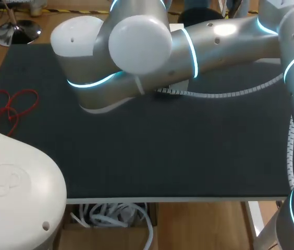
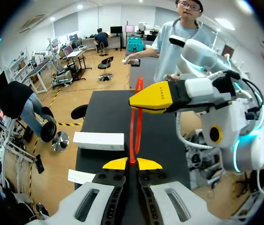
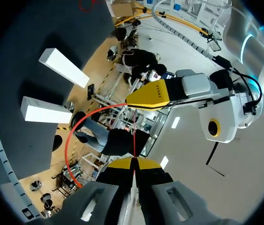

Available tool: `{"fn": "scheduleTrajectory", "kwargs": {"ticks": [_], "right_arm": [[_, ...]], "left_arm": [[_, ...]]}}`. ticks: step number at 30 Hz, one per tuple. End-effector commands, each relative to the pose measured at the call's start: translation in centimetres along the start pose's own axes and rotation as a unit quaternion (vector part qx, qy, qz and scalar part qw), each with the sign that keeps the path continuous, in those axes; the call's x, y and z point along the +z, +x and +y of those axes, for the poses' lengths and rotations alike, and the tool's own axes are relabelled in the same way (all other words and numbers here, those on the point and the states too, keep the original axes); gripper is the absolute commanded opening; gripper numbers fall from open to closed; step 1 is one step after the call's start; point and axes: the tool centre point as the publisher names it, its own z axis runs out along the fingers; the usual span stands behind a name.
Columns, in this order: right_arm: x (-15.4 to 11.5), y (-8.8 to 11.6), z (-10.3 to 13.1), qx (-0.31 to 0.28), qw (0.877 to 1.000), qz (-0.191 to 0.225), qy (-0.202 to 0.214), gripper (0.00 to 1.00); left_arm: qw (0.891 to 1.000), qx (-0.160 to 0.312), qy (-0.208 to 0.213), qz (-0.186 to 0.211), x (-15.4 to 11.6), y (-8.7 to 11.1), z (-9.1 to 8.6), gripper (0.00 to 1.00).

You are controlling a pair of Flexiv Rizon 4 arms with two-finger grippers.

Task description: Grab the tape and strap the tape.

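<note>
The tape is a thin red band. In the left wrist view my left gripper (image 2: 132,162) is shut on the lower end of the red band (image 2: 133,136), which rises as a narrow loop to my right gripper's yellow fingertip (image 2: 157,97) ahead. In the right wrist view my right gripper (image 3: 134,161) is shut on the same red band (image 3: 71,136), which curves round toward my left gripper's yellow fingertip (image 3: 153,96). Both grippers hang above the black table (image 2: 108,112). In the head view the arm joints hide both grippers and the band.
Several loose red bands (image 1: 11,107) lie at the table's left edge. A white box (image 2: 98,140) lies on the table under the grippers, and the right wrist view shows two white boxes (image 3: 62,67) (image 3: 45,111). A white coiled cable (image 1: 215,95) trails off the right arm.
</note>
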Motion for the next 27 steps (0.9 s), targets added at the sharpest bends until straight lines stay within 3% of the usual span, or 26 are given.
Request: {"fn": "scheduleTrajectory", "kwargs": {"ticks": [1,27], "right_arm": [[0.0,-0.2,0.1,-0.002,1.0,0.001,0.0,0.0],[0.7,-0.2,1.6,0.002,1.0,0.004,-0.002,0.0]], "left_arm": [[1.0,-0.001,-0.002,0.001,-0.1,0.0,-0.1,0.0],[1.0,-0.001,-0.002,0.001,-0.1,0.0,-0.1,0.0]]}}
